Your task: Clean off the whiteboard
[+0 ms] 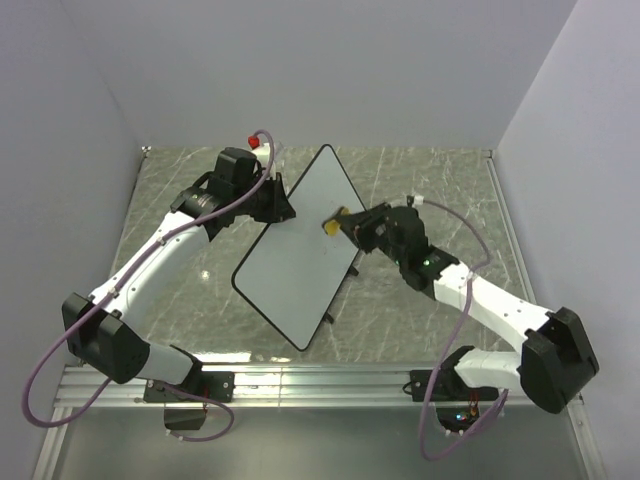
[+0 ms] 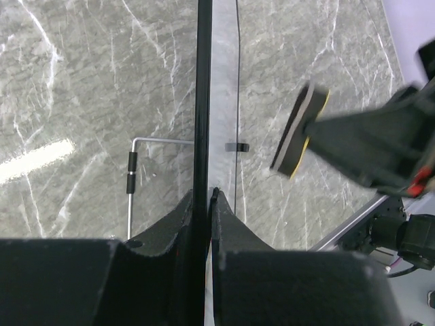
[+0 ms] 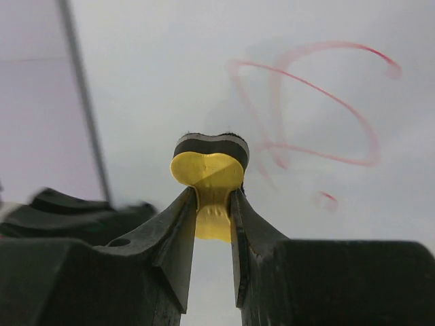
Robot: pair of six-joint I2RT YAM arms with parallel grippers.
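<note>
Over marble tabletop [image 1: 420,190], left gripper [image 2: 203,197] pinches whiteboard [image 1: 290,268] (right gripper [image 3: 213,195] grips eraser [image 3: 207,165]).

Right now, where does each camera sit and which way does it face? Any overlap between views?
Top external: above and behind the bases, looking down on the grey marbled table; both arms show, left hand and right hand at the large white black-rimmed whiteboard.
Left wrist: looks past the left hand, shut on the board's black rim seen edge-on; right hand beyond.
Right wrist: faces the board's red scribbles; right hand shows, shut on the yellow bone-shaped eraser.
Shared: whiteboard and eraser appear in all three.
</note>
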